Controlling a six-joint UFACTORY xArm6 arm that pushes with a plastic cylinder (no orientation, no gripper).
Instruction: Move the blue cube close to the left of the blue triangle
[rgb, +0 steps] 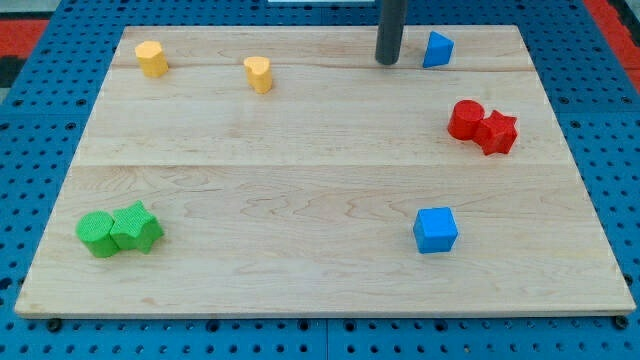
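The blue cube (435, 229) lies on the wooden board (300, 180) at the view's lower right. The blue triangle (437, 49) lies near the view's top edge, right of centre. My tip (387, 61) stands on the board just to the left of the blue triangle, a small gap apart, and far above the blue cube in the view.
A red cylinder (465, 119) and a red star (497, 132) touch each other at the view's right. A yellow hexagon-like block (152, 59) and a yellow heart-like block (259, 74) lie at the top left. A green cylinder (97, 234) and a green star (136, 227) sit together at the bottom left.
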